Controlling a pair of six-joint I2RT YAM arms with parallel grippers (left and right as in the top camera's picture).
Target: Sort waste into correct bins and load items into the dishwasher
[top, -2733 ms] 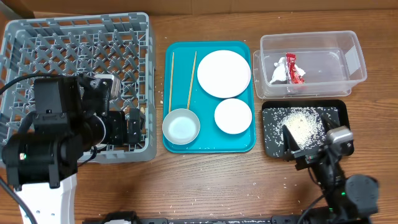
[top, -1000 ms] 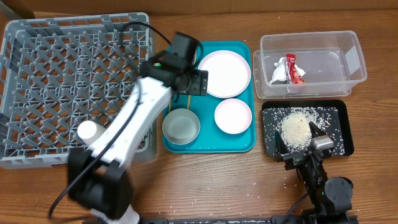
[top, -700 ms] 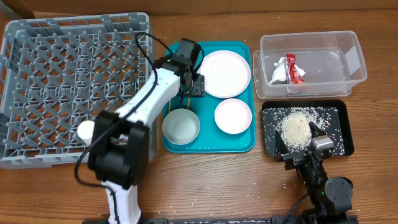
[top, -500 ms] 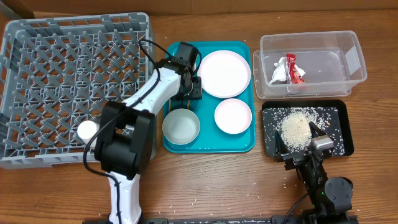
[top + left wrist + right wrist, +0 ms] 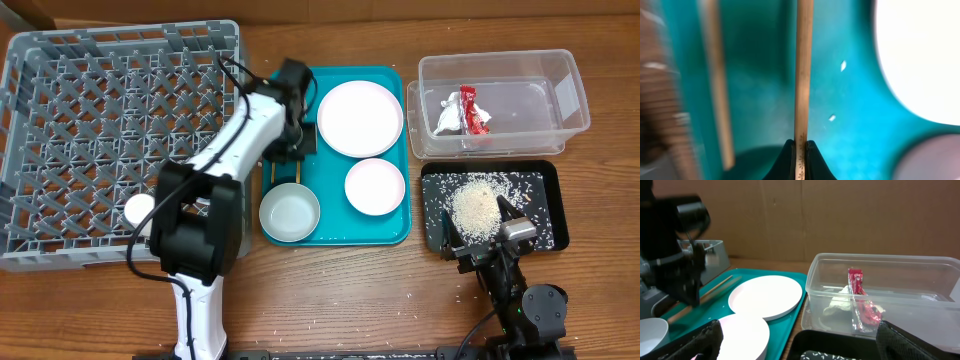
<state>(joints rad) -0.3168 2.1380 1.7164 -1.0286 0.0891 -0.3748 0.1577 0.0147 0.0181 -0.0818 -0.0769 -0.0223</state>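
My left gripper [image 5: 800,143] is shut on one wooden chopstick [image 5: 804,75] over the teal tray [image 5: 335,232]. The second chopstick [image 5: 719,100] lies blurred to its left. In the overhead view the left gripper [image 5: 298,140] sits between the dish rack [image 5: 120,33] and the large plate [image 5: 360,118]. The small white dish [image 5: 375,186] and the white bowl [image 5: 290,213] rest on the tray. A small white cup [image 5: 140,208] stands in the rack. The red and silver wrapper [image 5: 470,110] lies in the clear tub [image 5: 560,100]. My right gripper [image 5: 800,344] is open and holds nothing, near the black tray [image 5: 545,185].
A heap of white rice [image 5: 478,205] lies in the black tray, and loose grains dot the tray around it. A cardboard wall [image 5: 840,215] stands behind the table. The left arm [image 5: 225,150] stretches across the rack's right wall.
The left arm swung from the rack to the teal tray, dropped over the chopsticks, and its jaws closed on one. The white bowl shifted slightly toward the front. The right arm moved down.
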